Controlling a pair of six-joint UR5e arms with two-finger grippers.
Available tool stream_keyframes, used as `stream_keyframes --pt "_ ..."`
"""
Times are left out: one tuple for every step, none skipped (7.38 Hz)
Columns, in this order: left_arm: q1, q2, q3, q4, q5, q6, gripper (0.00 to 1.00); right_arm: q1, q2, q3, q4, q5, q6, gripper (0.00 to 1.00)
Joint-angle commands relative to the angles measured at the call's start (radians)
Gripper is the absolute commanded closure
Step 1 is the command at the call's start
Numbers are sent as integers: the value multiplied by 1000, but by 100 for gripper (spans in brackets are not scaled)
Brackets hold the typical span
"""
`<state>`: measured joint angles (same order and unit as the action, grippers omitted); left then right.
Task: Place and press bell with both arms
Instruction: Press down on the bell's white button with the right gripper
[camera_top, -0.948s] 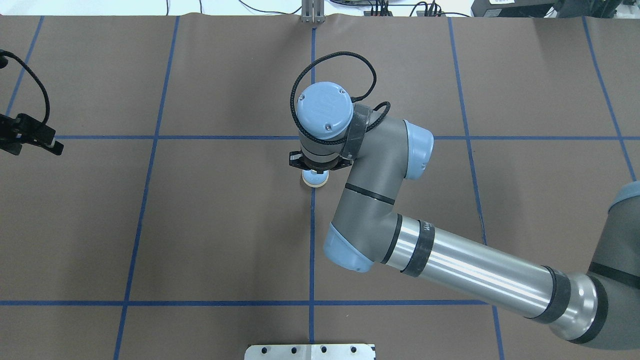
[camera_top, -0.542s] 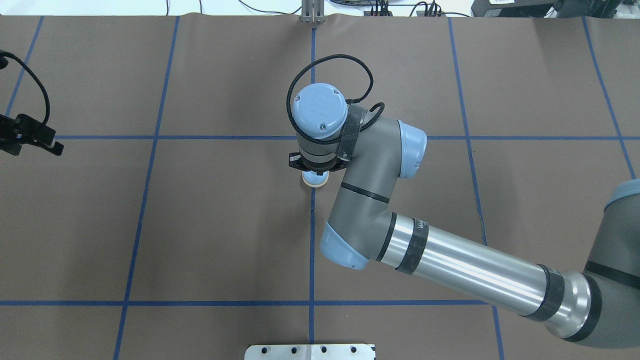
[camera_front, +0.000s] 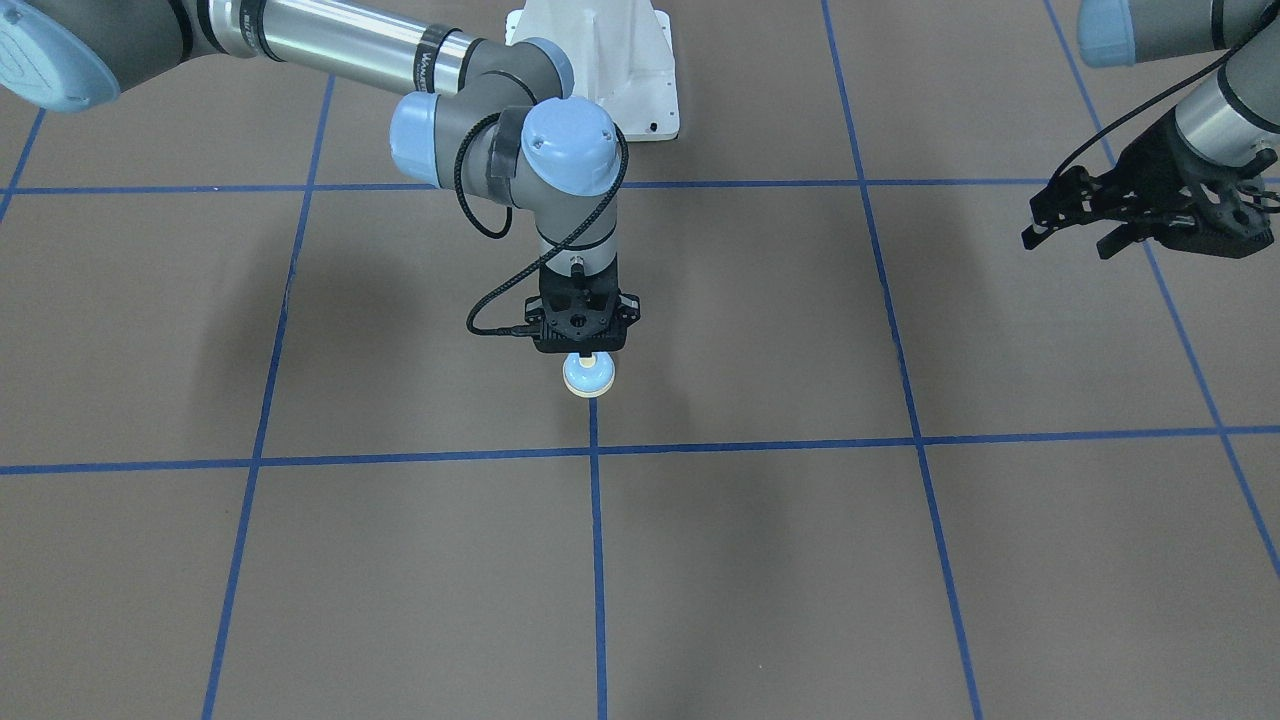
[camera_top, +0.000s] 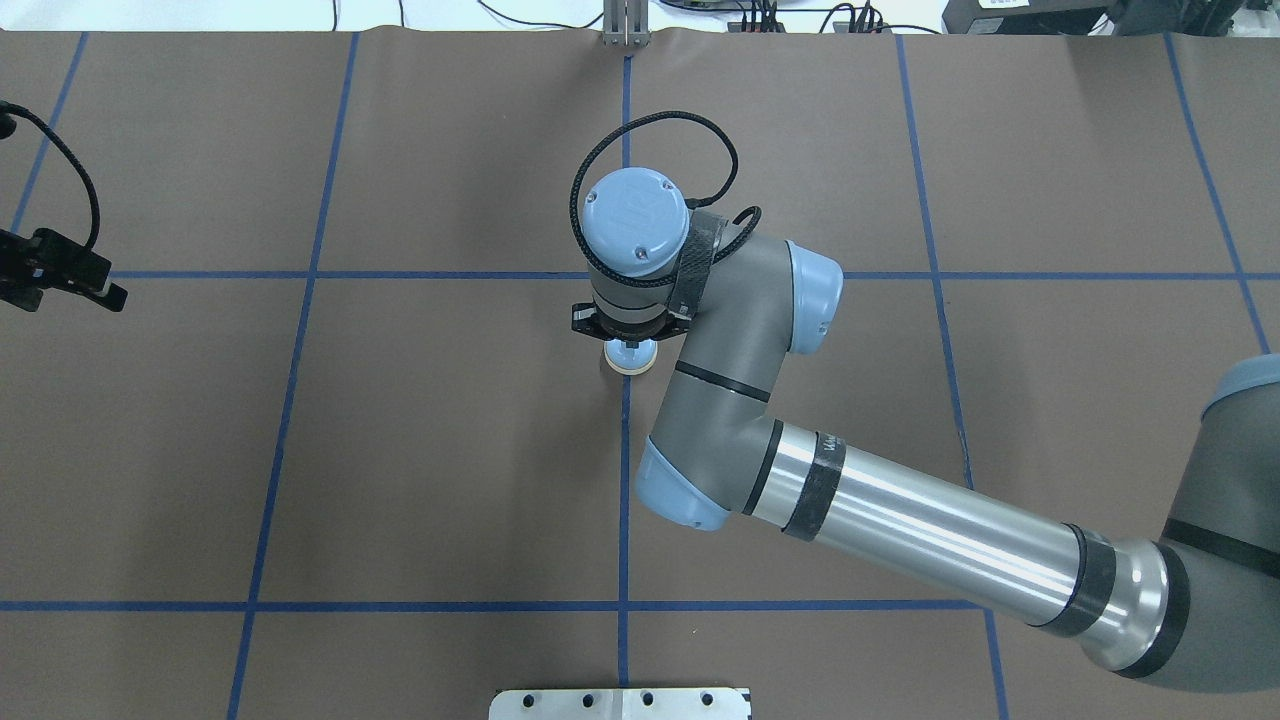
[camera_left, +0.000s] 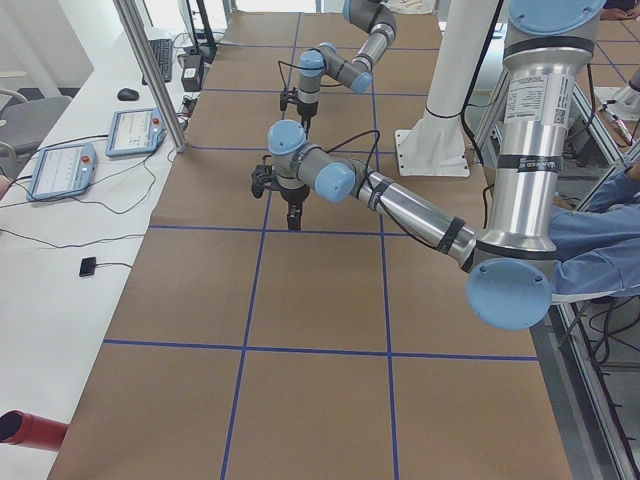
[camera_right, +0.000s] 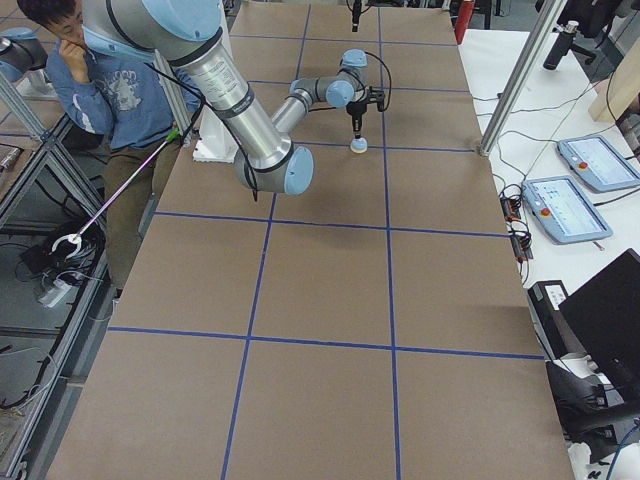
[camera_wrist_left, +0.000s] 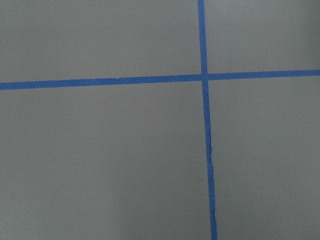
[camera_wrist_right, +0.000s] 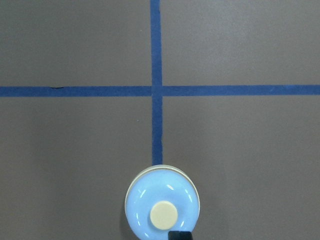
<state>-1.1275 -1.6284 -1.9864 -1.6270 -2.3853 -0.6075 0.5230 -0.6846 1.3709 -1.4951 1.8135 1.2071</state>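
Brown paper-covered counter (camera_top: 400, 450), gridded with blue tape (camera_wrist_right: 156, 125). Over its middle, the right arm (camera_top: 900, 525), wrist turned straight down, right pincer (camera_front: 587, 352) directly above the bell (camera_wrist_right: 162, 206). Clenched, but impossible to tell whether touching, with only one black fingertip (camera_wrist_right: 180, 235) showing at the wrist view's edge. Well apart, toward the counter's left end, the left arm (camera_front: 1225, 105), left pincer (camera_front: 1065, 240) hovering with fingers seemingly spread, grasping nothing. Bell upright on the counter, astride the central tape line near a crossing, cream button (camera_wrist_right: 164, 215) uncovered. Probably between placing and pressing. Risks from here:
- Tipping or dragging so small a bell by lifting away with a finger caught on it.
- Knocking wrists together by bringing the left in before clearing the right.
- Skidding the bell sideways by pressing off-centre.
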Motion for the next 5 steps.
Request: stream_keyframes --pt "0 -1 0 -1 0 0 4 0 2 -21 26 1 0 100" --pt "0 -1 0 -1 0 0 4 0 2 -21 26 1 0 100" --pt "0 1 -2 -1 0 0 4 -1 2 -23 24 1 -1 100" --pt "0 1 -2 -1 0 -2 4 -1 3 -23 24 1 -1 100" --pt "0 1 -3 -1 0 -2 4 3 16 -21 24 18 0 100"
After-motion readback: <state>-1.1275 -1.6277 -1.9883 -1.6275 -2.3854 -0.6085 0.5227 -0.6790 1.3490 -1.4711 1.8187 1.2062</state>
